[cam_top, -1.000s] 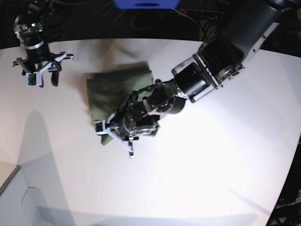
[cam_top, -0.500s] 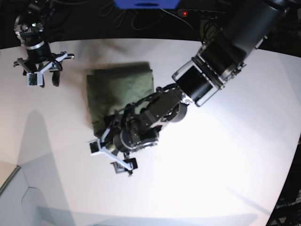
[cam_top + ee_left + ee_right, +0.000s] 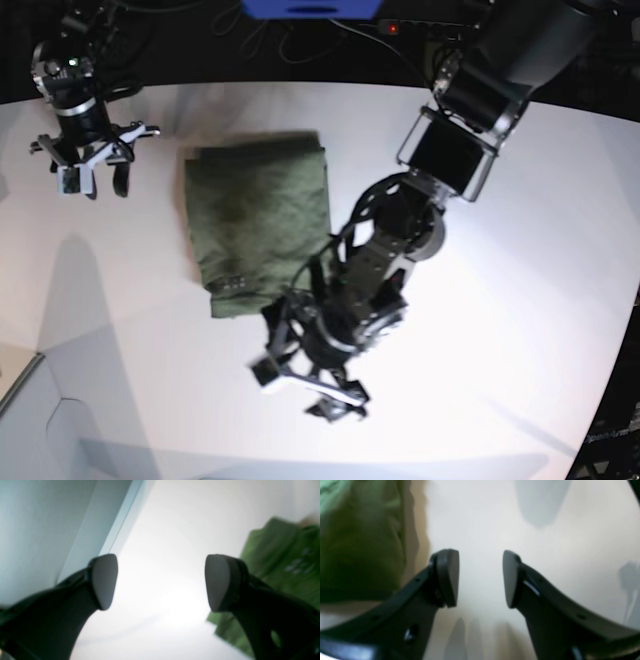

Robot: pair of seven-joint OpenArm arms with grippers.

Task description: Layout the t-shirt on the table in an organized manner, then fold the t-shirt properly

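The olive-green t-shirt (image 3: pixel 258 222) lies folded into a neat rectangle on the white table (image 3: pixel 520 300), left of centre. My left gripper (image 3: pixel 300 390) hovers in front of the shirt's near right corner, open and empty. In the left wrist view its fingers (image 3: pixel 103 580) stand wide over bare table, with the t-shirt (image 3: pixel 280 560) off to the right. My right gripper (image 3: pixel 93 183) hangs at the far left, apart from the shirt, open and holding nothing. In the right wrist view the right gripper (image 3: pixel 480 577) shows bare table between its jaws and the t-shirt (image 3: pixel 357 550) at the left.
A blue object (image 3: pixel 310 8) and dark cables sit beyond the table's back edge. A pale grey surface (image 3: pixel 30 420) lies past the table's edge at the front left, also seen as a grey surface (image 3: pixel 37 530) in the left wrist view.
My left gripper has opened, let go of the shirt's near edge and drawn back toward the table's front. The shirt now lies flat and uncovered. The right arm has barely moved.
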